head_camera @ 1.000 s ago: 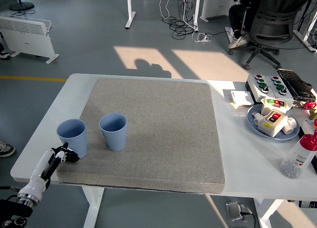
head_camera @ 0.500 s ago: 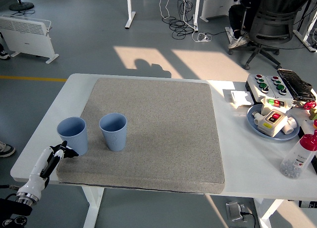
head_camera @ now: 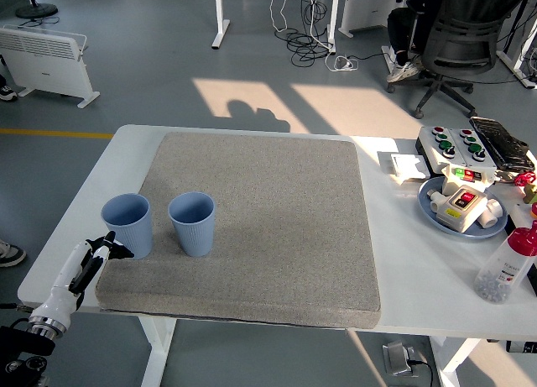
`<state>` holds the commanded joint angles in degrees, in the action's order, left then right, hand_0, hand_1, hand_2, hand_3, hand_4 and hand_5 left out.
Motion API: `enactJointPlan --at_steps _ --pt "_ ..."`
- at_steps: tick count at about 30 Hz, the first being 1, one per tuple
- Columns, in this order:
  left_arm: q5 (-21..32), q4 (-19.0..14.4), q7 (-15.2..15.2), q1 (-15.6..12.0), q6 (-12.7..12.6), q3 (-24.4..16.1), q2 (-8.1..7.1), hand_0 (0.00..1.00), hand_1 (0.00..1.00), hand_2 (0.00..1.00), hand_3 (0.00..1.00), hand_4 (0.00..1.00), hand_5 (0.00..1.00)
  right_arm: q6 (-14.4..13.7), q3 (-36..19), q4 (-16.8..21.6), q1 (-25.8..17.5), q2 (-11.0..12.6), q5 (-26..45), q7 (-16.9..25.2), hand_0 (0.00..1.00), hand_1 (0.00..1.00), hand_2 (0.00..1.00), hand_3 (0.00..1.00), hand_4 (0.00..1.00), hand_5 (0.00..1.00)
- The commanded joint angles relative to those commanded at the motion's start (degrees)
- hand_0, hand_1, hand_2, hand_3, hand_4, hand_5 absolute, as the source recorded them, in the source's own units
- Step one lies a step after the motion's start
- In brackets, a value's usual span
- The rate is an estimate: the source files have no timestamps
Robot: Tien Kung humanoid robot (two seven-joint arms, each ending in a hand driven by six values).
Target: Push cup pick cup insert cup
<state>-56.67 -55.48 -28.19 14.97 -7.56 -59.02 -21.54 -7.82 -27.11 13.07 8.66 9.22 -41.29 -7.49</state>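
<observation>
Since a second ago our left hand (head_camera: 99,251) has barely moved, and the left cup (head_camera: 127,225) has shifted slightly right, closer to the right cup (head_camera: 192,223). We now see the hand just beside the left cup's base, holding nothing; its fingers are too small and dark for us to tell whether they are spread or curled. Our right hand is out of view.

We count two blue cups, both upright and open-mouthed on the grey mat (head_camera: 277,211), side by side near its front left part, apart from each other; we see nothing inside either.

At the right of the white table (head_camera: 403,269), a blue plate (head_camera: 436,209) holds a white button box and small white parts. A clear bottle (head_camera: 506,268) with a red cap, cut off at the picture's edge, has small beads at its bottom. Behind them a panel (head_camera: 457,145) carries coloured buttons.
</observation>
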Motion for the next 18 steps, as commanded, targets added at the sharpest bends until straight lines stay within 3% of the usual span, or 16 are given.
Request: enactJointPlan --at_steps 7,18 --pt "1.0 1.2 -0.1 1.2 0.3 1.2 -0.16 0.639 0.548 0.471 0.396 0.525 0.998 0.1 -0.1 0.1 0.1 -0.1 -0.2 -0.1 0.742 0.681 0.664 0.595 0.176 0.389" --pt "4.5 2.5 0.4 4.1 0.6 2.7 0.91 0.64 0.547 0.471 0.397 0.524 0.998 0.2 -0.5 0.1 0.2 -0.2 -1.1 -0.2 0.742 0.681 0.665 0.594 0.175 0.389"
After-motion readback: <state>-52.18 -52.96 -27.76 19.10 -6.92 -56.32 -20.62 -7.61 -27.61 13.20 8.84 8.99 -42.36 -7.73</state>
